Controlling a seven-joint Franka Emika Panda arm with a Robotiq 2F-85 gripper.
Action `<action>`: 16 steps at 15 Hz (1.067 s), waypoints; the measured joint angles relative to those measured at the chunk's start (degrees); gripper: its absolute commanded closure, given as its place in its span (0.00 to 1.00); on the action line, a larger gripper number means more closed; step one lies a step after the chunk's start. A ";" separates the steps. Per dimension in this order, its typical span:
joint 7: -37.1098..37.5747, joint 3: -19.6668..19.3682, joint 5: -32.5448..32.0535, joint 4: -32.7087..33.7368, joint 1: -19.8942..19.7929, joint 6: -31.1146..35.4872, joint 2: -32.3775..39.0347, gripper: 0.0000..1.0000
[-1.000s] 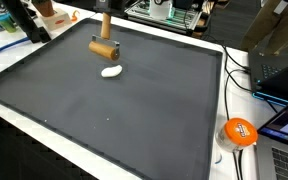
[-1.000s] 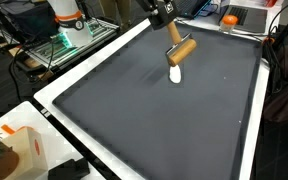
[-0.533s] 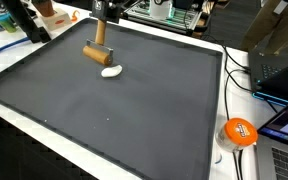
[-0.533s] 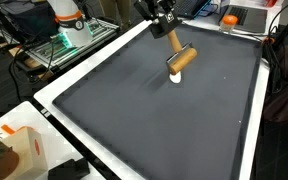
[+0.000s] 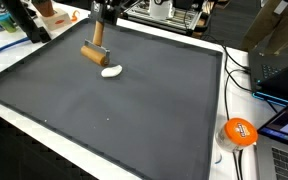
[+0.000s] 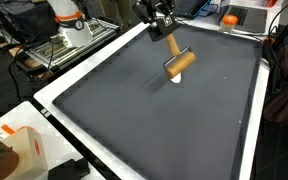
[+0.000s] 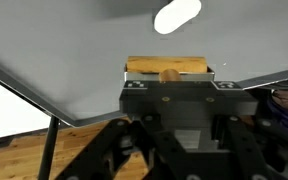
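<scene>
Wrist view showed the roller clamped by its handle, its wooden head crosswise just below the camera, with the white lump lying ahead of it on the mat. Your fingers were closed tight on the handle's top.

Over the last second you had swung the roller. In an exterior view the handle had hung nearly upright, and now it leaned, with the head carried sideways and lower, near the lump but apart from it. I could not tell whether the head touched the mat.

The lump had not moved or changed shape, so the swing only re-angled the tool beside it. The mat covered most of the desk, and the lump sat toward your side of it.
</scene>
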 measured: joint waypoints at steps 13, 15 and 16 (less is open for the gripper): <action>4.71 5.72 -3.22 0.45 -2.87 -3.11 1.53 0.78; 4.97 5.72 -3.21 0.40 -2.90 -2.29 1.62 0.78; 5.63 5.72 -3.22 0.33 -2.96 -1.09 1.61 0.78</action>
